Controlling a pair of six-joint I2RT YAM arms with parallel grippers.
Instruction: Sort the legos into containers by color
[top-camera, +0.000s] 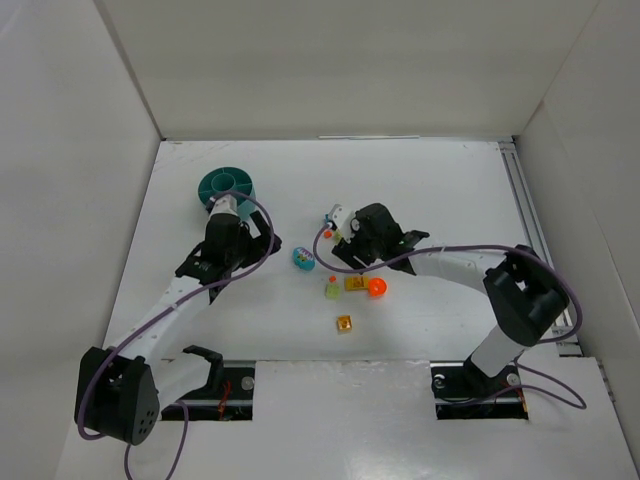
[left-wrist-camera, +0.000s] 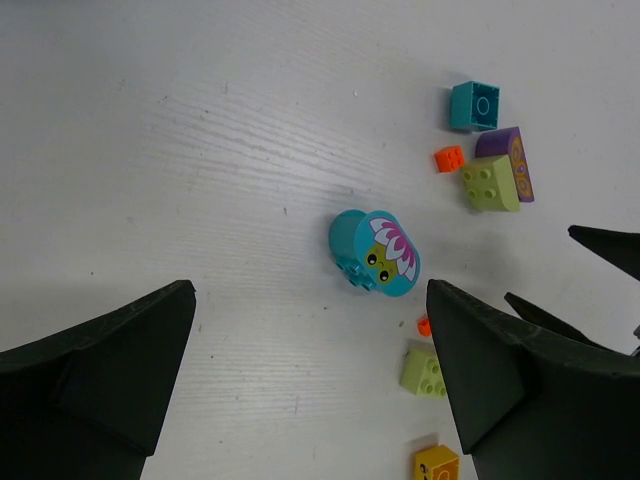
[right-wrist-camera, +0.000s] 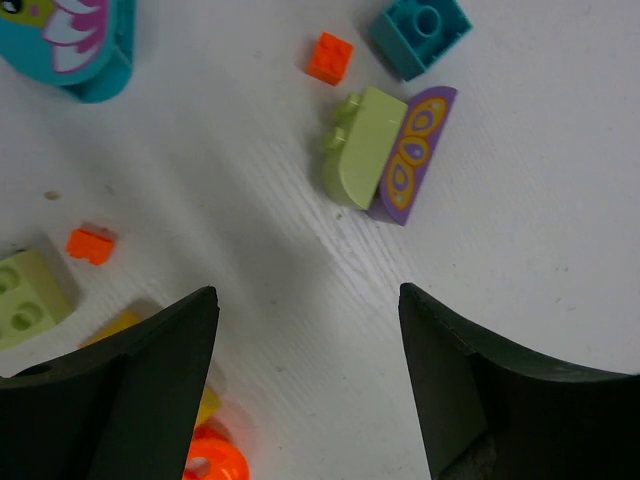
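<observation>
Bricks (top-camera: 333, 290) lie scattered on the desk (top-camera: 430, 180) between both arms, several cut off at wrist-view edges. Bowl (top-camera: 212, 184) partly hidden behind left arm. Left fingers (left-wrist-camera: 100, 370) and right fingers (right-wrist-camera: 500, 390) stand apart, empty.

A robotics lab test cell is indicated. A white table (top-camera: 420, 190) is enclosed by plain white panels (top-camera: 330, 60) at the top, left and right of the overhead frame. The left arm (top-camera: 170, 310) and right arm (top-camera: 460, 265) are bolted along the lower edge. Purple cables (top-camera: 270, 228) are looped along them, and a metal rail (top-camera: 525, 215) is fixed at the right.
</observation>
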